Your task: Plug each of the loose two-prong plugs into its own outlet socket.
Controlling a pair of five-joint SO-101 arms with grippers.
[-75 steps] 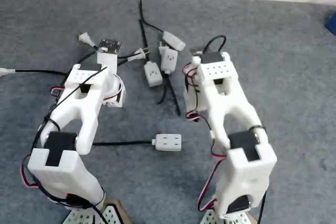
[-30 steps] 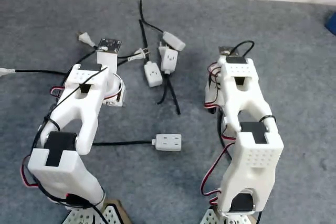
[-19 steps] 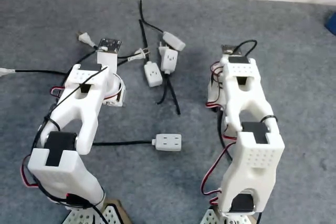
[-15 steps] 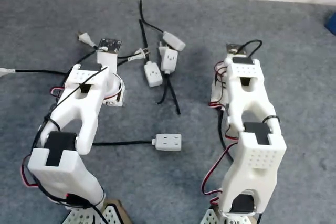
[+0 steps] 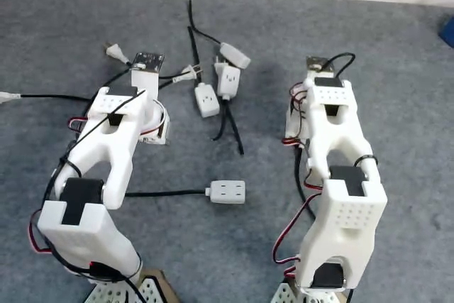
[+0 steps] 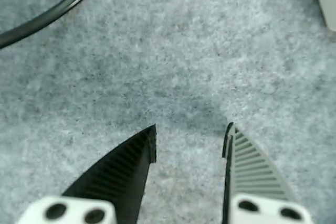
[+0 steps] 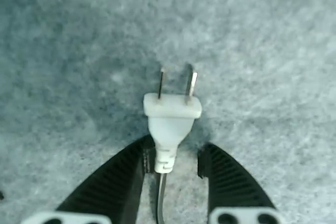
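My right gripper (image 7: pixel 176 157) is still part open around the tail of a white two-prong plug (image 7: pixel 172 113). The black fingers (image 7: pixel 134 174) flank the strain relief; one looks pressed to it, the other sits just beside it. The plug body juts past the fingertips, both prongs pointing straight away from me. Its thin cord runs back between the fingers. Grey carpet (image 7: pixel 79 35) lies below, with the plug's shadow close around the body. I cannot tell whether the plug touches the carpet.

In the high view my right arm (image 5: pixel 333 133) is stretched out along the right side of the carpet. The sockets lie off to its left, well apart from it. Three white socket blocks are clustered together: the nearest block (image 5: pixel 206 99), the middle block (image 5: pixel 227 78) and the far block (image 5: pixel 234 54), with black cords crossing among them. A fourth socket block (image 5: pixel 227 191) lies nearer the arm bases on its own black cord, between my two arms.

Three more loose plugs lie on the carpet: one (image 5: pixel 188 73) just beside the cluster, one (image 5: pixel 113 51) by my left gripper's far end, one farther out past my left arm (image 5: pixel 117 140).

My left gripper (image 6: pixel 191 129) is partly open over bare carpet with nothing between the fingers. A black cable (image 6: pixel 52 9) crosses beyond it.
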